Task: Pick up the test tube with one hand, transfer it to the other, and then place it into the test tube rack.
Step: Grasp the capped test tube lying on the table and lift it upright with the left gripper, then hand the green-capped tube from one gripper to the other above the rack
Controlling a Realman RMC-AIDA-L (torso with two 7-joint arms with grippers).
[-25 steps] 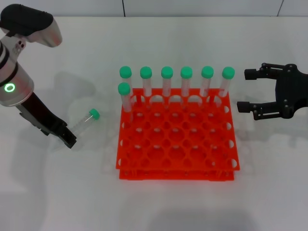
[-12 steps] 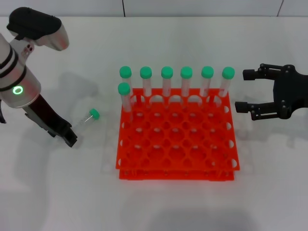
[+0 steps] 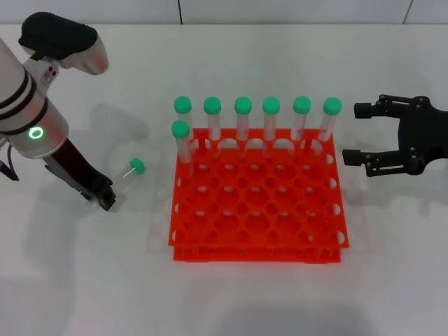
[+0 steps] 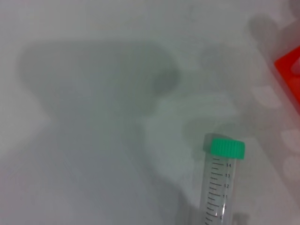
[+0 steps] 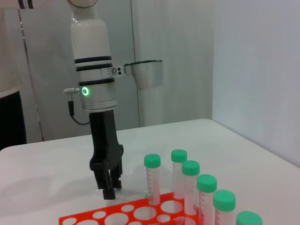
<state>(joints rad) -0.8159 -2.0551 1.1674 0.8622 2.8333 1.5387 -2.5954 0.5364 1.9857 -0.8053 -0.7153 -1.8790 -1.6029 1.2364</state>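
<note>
The test tube (image 3: 133,169), clear with a green cap, lies low over the white table to the left of the orange-red rack (image 3: 255,253). My left gripper (image 3: 105,199), on the white arm with the green ring, is at the tube's bottom end with its fingers half open and closing around it. The left wrist view shows the tube (image 4: 220,183) cap-up, without my fingers. In the right wrist view the left gripper (image 5: 108,191) stands nearly upright over the tube (image 5: 133,192). My right gripper (image 3: 352,133) is open and empty just right of the rack.
Several green-capped tubes (image 3: 243,115) stand upright in the rack's back row, and one more stands at the left of the second row. The rack also shows in the right wrist view (image 5: 93,218), and a corner of it in the left wrist view (image 4: 290,75).
My left arm has swung to the right into a steeper pose, while its fingertips stayed at the tube's end. The tube's cap and my right gripper have hardly moved.
</note>
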